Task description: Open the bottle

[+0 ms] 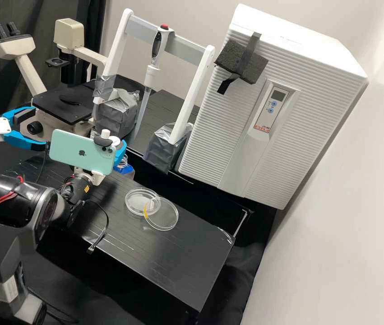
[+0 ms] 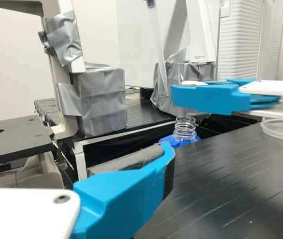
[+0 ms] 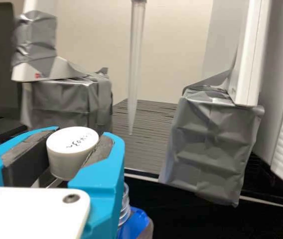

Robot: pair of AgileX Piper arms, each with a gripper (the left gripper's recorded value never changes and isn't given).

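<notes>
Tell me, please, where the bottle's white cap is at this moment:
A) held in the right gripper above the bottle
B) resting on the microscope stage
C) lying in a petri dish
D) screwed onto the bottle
A: the right wrist view shows the white cap clamped in the right gripper, and the left wrist view shows the bottle with its neck bare beneath that gripper.

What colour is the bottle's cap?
White. The cap shows best in the right wrist view.

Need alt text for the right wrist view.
The right gripper is shut on a white cap, above and to the left of the bare neck of the blue bottle. Behind them a clear pipette tip hangs between two grey tape-wrapped blocks.
</notes>
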